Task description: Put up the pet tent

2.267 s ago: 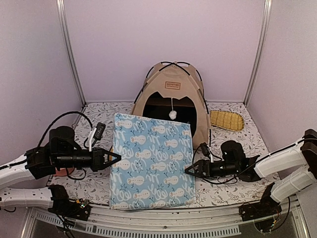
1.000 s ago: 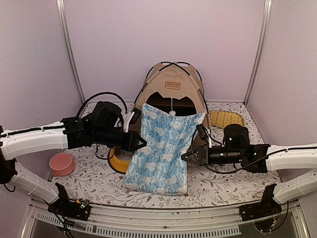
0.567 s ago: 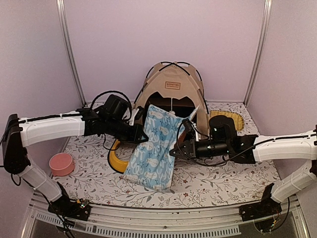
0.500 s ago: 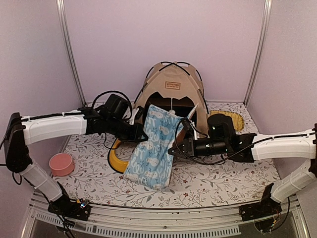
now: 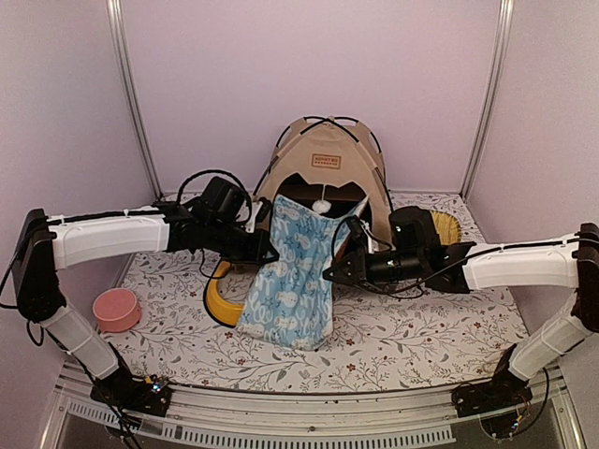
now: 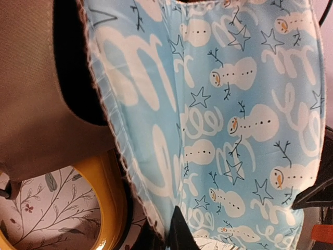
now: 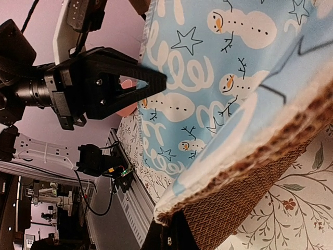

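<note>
1. We see the tent (image 5: 325,178) standing upright at the back of the table (image 5: 421,327), doorway facing us.
2. The left gripper (image 5: 270,253) has its jaws clamped on the mat (image 5: 298,281), at its left edge.
3. The right gripper (image 5: 330,274) pinches the right edge, and the mat hangs buckled before the doorway.

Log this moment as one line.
left pincer: shut on mat | right pincer: shut on mat | mat: tilted up before pet tent entrance
</note>
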Tool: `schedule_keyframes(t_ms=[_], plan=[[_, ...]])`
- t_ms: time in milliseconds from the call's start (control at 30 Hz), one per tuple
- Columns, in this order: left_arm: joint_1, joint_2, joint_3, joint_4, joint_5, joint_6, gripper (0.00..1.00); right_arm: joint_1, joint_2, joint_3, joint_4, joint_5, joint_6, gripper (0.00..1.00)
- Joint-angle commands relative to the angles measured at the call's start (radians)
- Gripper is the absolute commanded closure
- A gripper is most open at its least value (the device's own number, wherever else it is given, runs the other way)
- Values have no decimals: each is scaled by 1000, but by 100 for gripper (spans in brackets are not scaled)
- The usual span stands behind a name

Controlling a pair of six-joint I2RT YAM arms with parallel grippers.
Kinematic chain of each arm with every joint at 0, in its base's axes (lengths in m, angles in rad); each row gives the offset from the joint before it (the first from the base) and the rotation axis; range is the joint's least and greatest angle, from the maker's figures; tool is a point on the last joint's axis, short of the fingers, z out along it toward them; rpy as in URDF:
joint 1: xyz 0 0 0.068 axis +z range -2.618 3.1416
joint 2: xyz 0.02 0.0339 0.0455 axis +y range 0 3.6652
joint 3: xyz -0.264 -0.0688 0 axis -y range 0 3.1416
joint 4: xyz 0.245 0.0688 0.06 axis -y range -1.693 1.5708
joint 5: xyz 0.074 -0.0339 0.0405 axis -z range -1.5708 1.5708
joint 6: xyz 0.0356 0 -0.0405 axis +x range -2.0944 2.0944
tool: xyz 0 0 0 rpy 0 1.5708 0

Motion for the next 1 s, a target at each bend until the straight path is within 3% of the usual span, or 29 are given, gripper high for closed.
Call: schedule_keyframes(t_ms=[0,233,500,667,967], plan=[[1,13,-11,60,-22,12,91,-11,42,49,39,-11,-6,100],[2,34,-9,89,-39,22,81,-44,45,18,-24,73,54,100],[-1,-16,-42,98,-91,50,48,-72,-29,-23,-152,261,52,100],[-2,-87,-93,91,-115,72,32,-83,-55,-56,-171,306,57,100],[-6,-233,-236,67,-156,82,24,-85,-79,-99,-190,364,70,100]])
